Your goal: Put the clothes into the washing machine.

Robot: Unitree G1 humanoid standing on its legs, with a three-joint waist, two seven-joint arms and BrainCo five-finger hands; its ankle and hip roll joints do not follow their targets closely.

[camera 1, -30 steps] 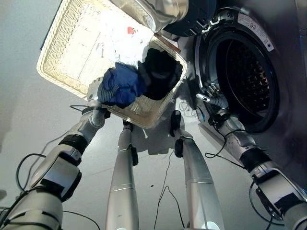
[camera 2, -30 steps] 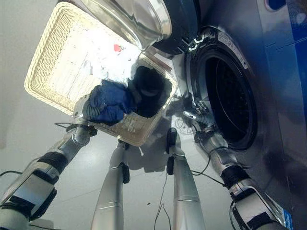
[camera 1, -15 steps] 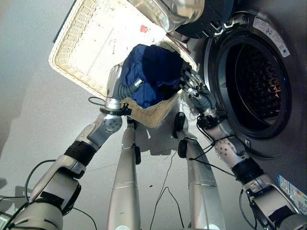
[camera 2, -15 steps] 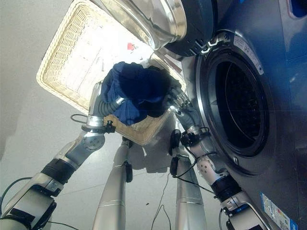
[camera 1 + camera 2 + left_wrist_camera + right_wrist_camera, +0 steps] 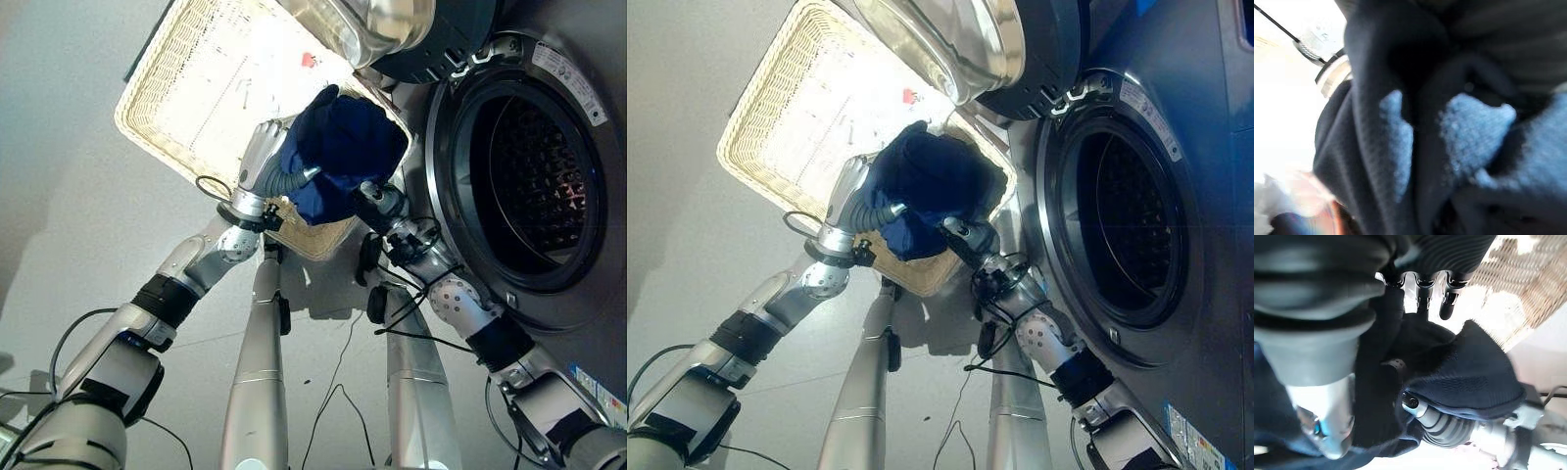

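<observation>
Left eye view shows we have lifted the blue clothes [image 5: 343,157] above the basket [image 5: 196,127], left robot hand [image 5: 263,166] clutching them and right robot hand [image 5: 377,203] open beside them, ready for the washing machine [image 5: 529,186].

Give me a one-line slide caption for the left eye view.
The left hand, with the open right hand beside it, lifts a dark blue garment above the wicker basket, beside the open washing machine drum.

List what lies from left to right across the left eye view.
Basket → left hand → blue clothes → right hand → washer drum opening.
</observation>
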